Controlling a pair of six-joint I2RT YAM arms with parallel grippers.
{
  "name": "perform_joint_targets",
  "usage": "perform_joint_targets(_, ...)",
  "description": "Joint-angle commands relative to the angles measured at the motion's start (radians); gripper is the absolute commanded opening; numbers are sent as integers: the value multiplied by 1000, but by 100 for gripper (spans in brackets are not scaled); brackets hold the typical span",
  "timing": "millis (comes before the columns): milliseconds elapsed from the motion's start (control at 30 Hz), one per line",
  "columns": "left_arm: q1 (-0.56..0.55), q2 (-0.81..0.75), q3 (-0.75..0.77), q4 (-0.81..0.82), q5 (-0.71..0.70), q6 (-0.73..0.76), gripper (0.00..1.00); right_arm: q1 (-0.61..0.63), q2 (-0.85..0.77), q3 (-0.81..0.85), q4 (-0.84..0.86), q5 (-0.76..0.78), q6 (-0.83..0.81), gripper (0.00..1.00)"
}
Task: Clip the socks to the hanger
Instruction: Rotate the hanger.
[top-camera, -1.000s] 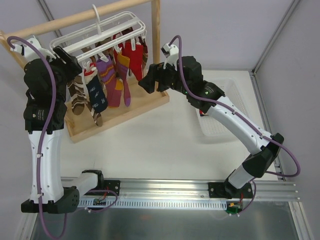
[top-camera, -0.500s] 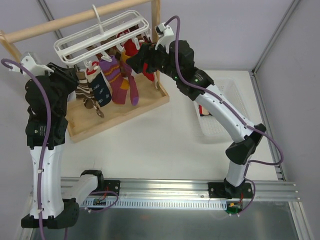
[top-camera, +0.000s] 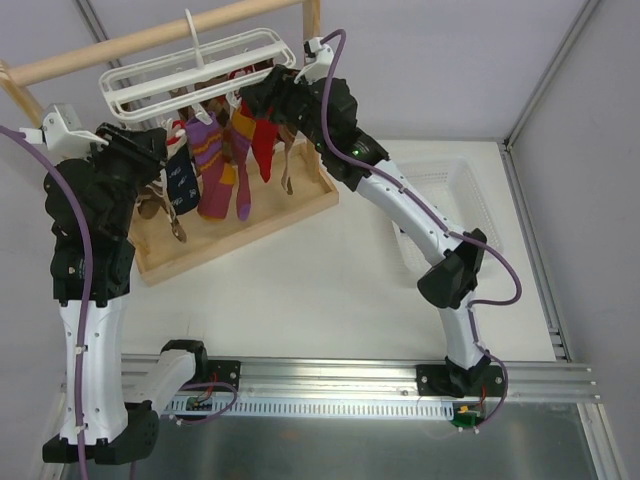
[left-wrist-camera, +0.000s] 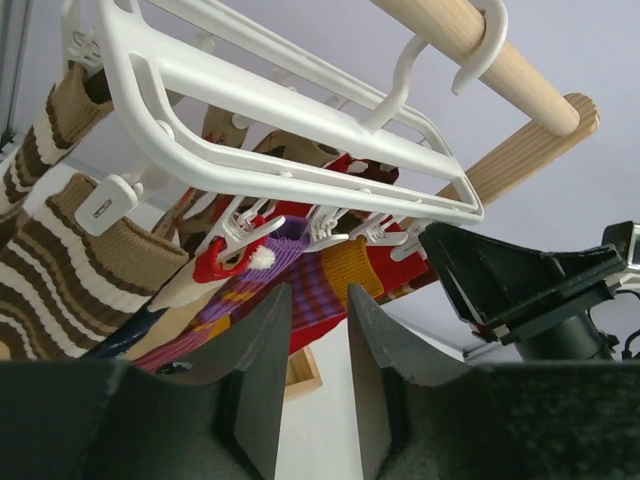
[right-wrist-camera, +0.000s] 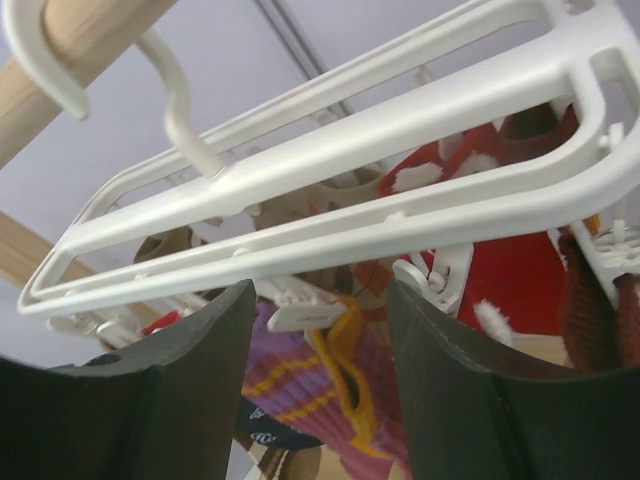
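Table (top-camera: 330, 290): white, both arms bolted at its near edge.

Wooden rail stand (top-camera: 150, 38): at the far left of the table, tray base below, carrying the hanger by its hook.

Hanger (right-wrist-camera: 420, 115): white barred frame, tilted, with small clips dangling under it.

Socks (top-camera: 215, 160): hanging in a close row beneath the frame. Brown-white striped and navy are to the left, purple in the middle, red to the right. An argyle piece shows behind, partly hidden.

Right end effector (right-wrist-camera: 320, 400): raised just under the frame's right end, fingers spread wide and holding nothing. A clip and the purple sock show beyond the gap.

Left end effector (left-wrist-camera: 318, 380): below the frame's left end, fingers a narrow gap apart with nothing between them.

Step in hand: clipping looks nearly complete, to my eye, with both arms tending the frame itself.

Next move: likely a check of each clip's bite, then a careful drop away, since the frame swings freely and the clips snag easily.
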Motion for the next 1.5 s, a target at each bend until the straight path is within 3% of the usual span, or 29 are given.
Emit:
perform_joint_targets(0, -4, -6, 23, 51, 30, 22, 31, 0, 28, 77, 139, 89, 11, 58)
perform_joint_targets(100, -4, -35, 12, 48, -39, 71, 39, -4, 53, 108, 151, 71, -6, 58)
perform_joint_targets(333, -4, -55, 38, 14, -161, 186, 71, -64, 38, 82, 164, 75, 7, 56)
perform_joint_targets(500, 4, 23, 144, -31, -260, 234, 73, -78, 51, 93, 171, 35, 11, 56)
perform_joint_targets(667, 7, 117, 215, -32, -219, 221, 72, -79, 53, 97, 188, -30, 11, 57)
perform_joint_targets(900, 7, 146, 166, -32, -205, 194, 69, -79, -19, 45, 122, -190, -35, 63)
perform_joint_targets(1033, 7, 134, 127, -23, -165, 174, 62, -79, -86, -1, 63, -251, -46, 67)
perform_joint_targets(1067, 7, 131, 120, -12, -148, 168, 55, -78, -96, -18, 55, -279, -46, 68)
perform_joint_targets(1267, 7, 128, 109, 20, -51, 119, 37, -76, -169, -87, 56, -401, -22, 71)
perform_joint_targets(1467, 7, 85, 26, 58, -8, 19, 28, -53, -218, -131, 27, -460, 1, 73)
